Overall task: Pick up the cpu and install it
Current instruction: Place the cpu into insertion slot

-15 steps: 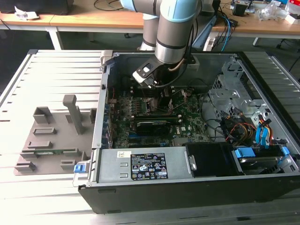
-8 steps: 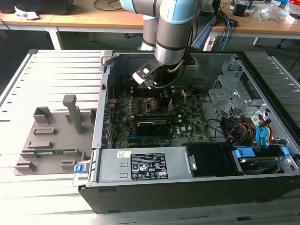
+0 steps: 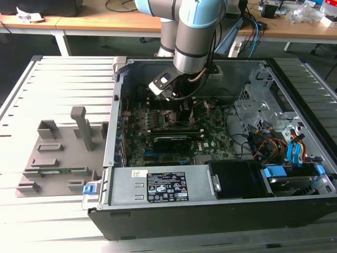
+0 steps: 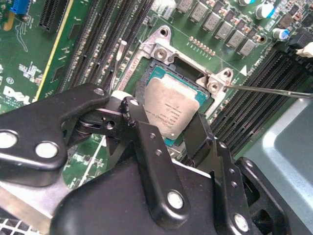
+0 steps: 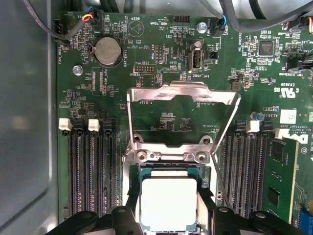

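In both wrist views the cpu [image 5: 168, 203] [image 4: 171, 110] is seen, silvery top upward, over the open socket [image 5: 168, 156] of the motherboard [image 5: 161, 49], square with the socket's frame. It is flanked on two opposite sides by the black fingers [image 5: 131, 215] of the gripper [image 5: 168, 210], which are pressed against its edges, so the chip is pinched between them. Whether it is already seated in the socket or held just above it cannot be told.

The metal load plate [image 5: 183, 93] is swung up and open, hinged at the socket edge that faces the coin battery [image 5: 107, 51]. In the second wrist view a thin lever rod [image 4: 264, 90] is seen running away from one corner of the socket frame. Banks of black memory slots [image 5: 90, 171] lie on both sides of the socket, and a green memory module [image 5: 281, 176] is fitted in the bank farther from the case wall.

In the exterior view the arm [image 3: 195, 47] is lowered into the open computer case [image 3: 210, 211], which lies on its side on the slatted table [image 3: 68, 79], and its wrist is placed over the middle of the motherboard. A grey fixture [image 3: 58, 158] (several upright blocks on a flat base) is set on the table just beside the case, at the exterior view's left.
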{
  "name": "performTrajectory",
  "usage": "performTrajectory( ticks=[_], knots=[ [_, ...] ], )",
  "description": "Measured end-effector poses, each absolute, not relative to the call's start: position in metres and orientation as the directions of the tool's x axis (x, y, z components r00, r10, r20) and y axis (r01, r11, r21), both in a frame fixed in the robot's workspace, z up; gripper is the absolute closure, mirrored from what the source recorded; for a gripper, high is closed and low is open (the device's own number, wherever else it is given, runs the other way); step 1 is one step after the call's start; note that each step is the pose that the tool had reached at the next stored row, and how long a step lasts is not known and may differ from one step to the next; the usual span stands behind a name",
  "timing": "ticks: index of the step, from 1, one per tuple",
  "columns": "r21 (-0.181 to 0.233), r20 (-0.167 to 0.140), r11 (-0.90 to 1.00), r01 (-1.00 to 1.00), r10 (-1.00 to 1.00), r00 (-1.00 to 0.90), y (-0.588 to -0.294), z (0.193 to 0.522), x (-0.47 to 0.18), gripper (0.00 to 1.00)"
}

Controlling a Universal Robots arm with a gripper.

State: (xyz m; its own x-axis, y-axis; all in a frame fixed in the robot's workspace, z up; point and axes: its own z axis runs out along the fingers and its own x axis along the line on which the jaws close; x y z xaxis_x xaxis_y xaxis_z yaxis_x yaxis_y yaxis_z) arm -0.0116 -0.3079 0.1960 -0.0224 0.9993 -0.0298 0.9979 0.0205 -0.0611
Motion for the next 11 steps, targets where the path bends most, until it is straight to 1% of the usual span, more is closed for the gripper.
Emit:
performTrajectory(
  ticks=[5, 6, 7, 11],
  knots=[
    [-0.061, -0.030, 0.021, 0.998, 0.999, -0.022, -0.3078, 0.1954, -0.0115, 0.45],
    [-0.060, -0.028, 0.021, 0.998, 0.999, -0.022, -0.3076, 0.1949, -0.0114, 0.44],
    [-0.061, -0.029, 0.021, 0.998, 0.999, -0.022, -0.3077, 0.1950, -0.0114, 0.38],
    [-0.061, -0.029, 0.021, 0.998, 0.999, -0.022, -0.3077, 0.1964, -0.0115, 0.38]
  ],
)
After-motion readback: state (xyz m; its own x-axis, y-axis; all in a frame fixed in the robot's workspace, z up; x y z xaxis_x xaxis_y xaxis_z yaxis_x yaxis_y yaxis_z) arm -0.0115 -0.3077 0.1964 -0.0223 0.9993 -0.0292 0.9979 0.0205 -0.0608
